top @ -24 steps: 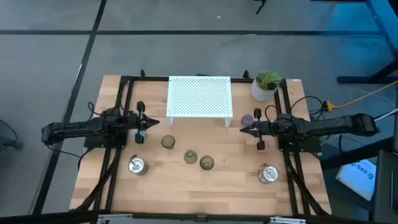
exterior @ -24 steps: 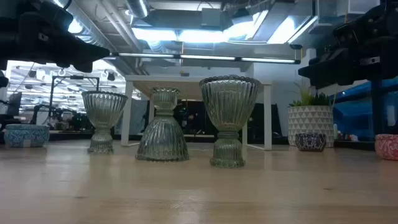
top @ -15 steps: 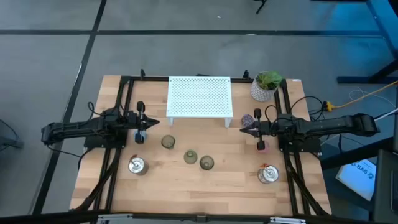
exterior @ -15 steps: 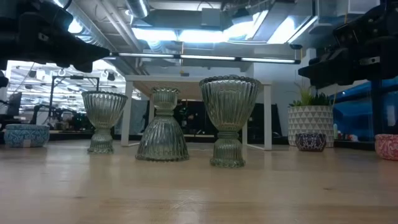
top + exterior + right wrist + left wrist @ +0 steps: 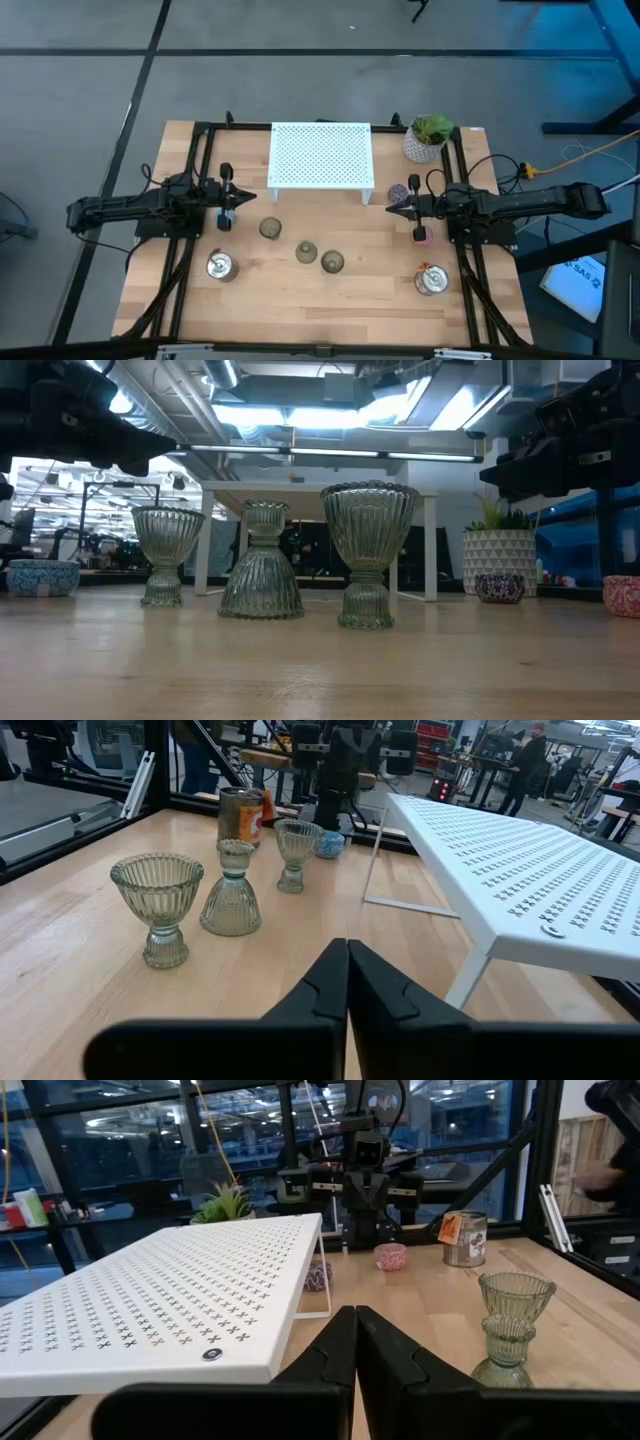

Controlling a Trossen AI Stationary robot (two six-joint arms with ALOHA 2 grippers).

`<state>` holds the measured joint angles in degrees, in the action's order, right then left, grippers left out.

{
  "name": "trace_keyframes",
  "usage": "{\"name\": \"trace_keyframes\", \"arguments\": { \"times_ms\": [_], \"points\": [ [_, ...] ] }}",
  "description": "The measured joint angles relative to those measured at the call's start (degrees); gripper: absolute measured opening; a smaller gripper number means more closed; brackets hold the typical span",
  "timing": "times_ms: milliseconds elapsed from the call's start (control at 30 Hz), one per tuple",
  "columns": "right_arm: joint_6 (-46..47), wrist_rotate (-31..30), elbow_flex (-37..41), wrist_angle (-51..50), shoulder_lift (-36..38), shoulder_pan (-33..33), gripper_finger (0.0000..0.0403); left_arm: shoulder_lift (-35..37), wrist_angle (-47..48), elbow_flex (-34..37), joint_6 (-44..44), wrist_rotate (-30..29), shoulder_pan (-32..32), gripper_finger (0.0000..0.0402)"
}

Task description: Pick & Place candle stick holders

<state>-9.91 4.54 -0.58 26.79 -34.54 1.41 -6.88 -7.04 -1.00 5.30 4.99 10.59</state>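
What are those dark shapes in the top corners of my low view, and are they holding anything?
Observer: They are the robot's two arms. The left hand and right hand are both shut and empty, above the table.
Operator: Are the three glass cups all there is?
Observer: No. One tin can stands on the table's left side, and a second tin can on its right side.
Operator: And the white table behind them?
Observer: That is a white rack, its top covered in small holes.

Both dark six-joint arms stretch inward, level above the table, facing each other; left gripper (image 5: 243, 197) pinched closed, right gripper (image 5: 392, 207) closed too, both empty.
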Motion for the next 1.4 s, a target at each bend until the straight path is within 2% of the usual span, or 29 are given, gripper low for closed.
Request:
{"name": "trace_keyframes", "arguments": {
  "times_ms": [767,933,1133,1400],
  "points": [
    [0.0,0.2,0.0,0.2,0.0,0.0,0.0007,0.0,0.0,0.0,0.0,0.0,0.0,0.0002],
    [7.4,2.1,0.0,0.9,0.0,0.0,0.0007,0.0,0.0,0.0,0.0,0.0,0.0,0.0002],
    [13.6,1.7,0.0,6.1,0.0,0.0,0.0007,0.0,0.0,0.0,0.0,0.0,0.0,0.0002],
    [12.1,1.7,0.0,8.3,0.0,0.0,0.0007,0.0,0.0,0.0,0.0,0.0,0.0,0.0002]
  ]
}}
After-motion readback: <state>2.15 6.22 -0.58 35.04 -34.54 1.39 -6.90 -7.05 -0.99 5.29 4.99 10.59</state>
